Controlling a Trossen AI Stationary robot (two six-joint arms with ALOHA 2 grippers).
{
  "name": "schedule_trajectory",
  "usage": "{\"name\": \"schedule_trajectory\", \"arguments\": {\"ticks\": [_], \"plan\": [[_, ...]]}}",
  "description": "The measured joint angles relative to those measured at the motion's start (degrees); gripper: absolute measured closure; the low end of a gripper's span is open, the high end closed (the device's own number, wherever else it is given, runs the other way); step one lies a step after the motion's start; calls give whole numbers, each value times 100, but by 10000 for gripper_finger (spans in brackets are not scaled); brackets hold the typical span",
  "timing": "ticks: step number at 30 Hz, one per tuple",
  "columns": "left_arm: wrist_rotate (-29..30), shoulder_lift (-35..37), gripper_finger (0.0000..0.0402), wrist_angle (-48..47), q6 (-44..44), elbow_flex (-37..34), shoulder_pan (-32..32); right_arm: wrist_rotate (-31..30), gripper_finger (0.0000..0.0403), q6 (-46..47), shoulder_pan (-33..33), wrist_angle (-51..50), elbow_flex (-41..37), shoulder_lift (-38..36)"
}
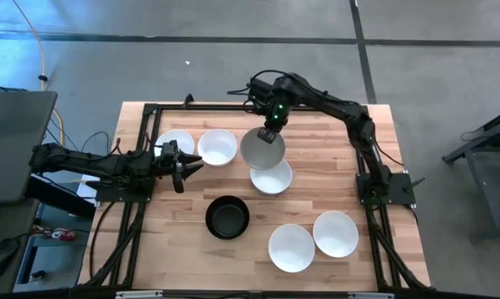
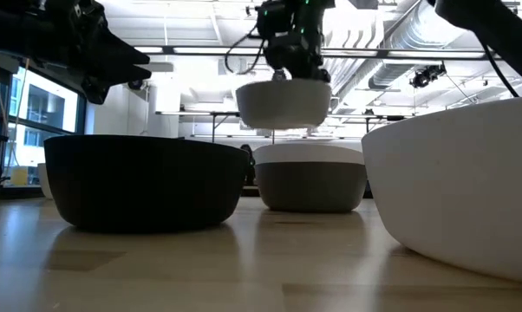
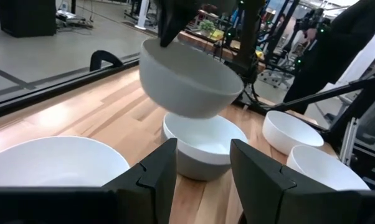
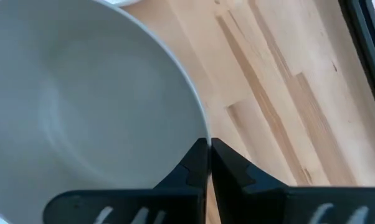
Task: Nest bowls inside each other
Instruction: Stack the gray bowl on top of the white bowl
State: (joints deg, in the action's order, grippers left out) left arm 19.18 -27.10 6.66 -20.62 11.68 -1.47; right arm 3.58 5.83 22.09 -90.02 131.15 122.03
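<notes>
A: Right gripper [image 1: 267, 133], high view, upper centre: clamped on the rim of a smooth round light grey bowl [image 1: 262, 149], carried tilted above a white round bowl [image 1: 271, 177] at mid-frame.

B: Left gripper [image 1: 183, 164], centre left: fingers parted, empty, beside two white bowls.

A: Low view: carried bowl hangs clear over its target; black round bowl [image 2: 146, 180] at left.

B: Right wrist view: fingers pinch the thin rim. Likely rigid, slick, light, chippable; the rim looks the best hold.
</notes>
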Motion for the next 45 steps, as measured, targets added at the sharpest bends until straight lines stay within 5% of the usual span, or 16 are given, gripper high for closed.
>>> {"name": "schedule_trajectory", "arguments": {"ticks": [12,19,29,45], "plan": [[30,1,265,0,20,0,-1,-182,403,-31,-357,13,-129,-834],[42,0,265,0,-22,0,-1,-166,403,92,-482,63,-1593,-1421],[97,1,265,2,-22,0,1,-2,403,625,-530,1704,-3552,-2228],[100,1,265,96,-173,0,1,-17,403,1062,-523,2862,-4604,-2252]]}}
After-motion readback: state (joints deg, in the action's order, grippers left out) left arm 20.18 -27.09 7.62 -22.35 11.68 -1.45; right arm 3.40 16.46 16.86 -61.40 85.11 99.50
